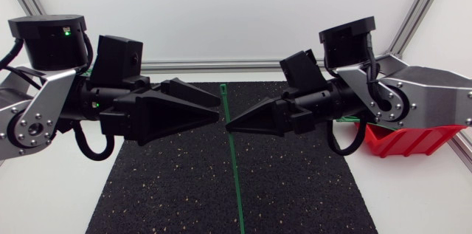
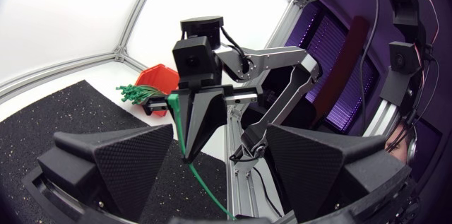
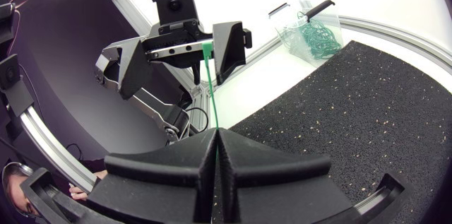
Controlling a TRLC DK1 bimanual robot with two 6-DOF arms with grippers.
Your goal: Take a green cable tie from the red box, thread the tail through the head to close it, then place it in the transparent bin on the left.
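A long green cable tie [image 1: 234,167] hangs upright over the black mat, pinched near its upper part by my right gripper [image 1: 228,125], which is shut on it. In the right wrist view the tie [image 3: 210,97] rises from the closed fingertips [image 3: 215,139] to its end between the spread fingers of my left gripper [image 3: 187,61]. My left gripper [image 1: 220,110] faces the right one tip to tip and stands open, holding nothing. From the left wrist view the right gripper [image 2: 187,152] is just ahead of the open fingers [image 2: 116,160], and the tie [image 2: 205,185] trails down below it.
The red box [image 1: 409,139] sits at the right under my right arm, with a bundle of green ties [image 2: 138,95] sticking out of it. The transparent bin [image 3: 314,30] holding closed ties stands off the mat's far corner. The black mat [image 1: 295,190] covers the table's middle.
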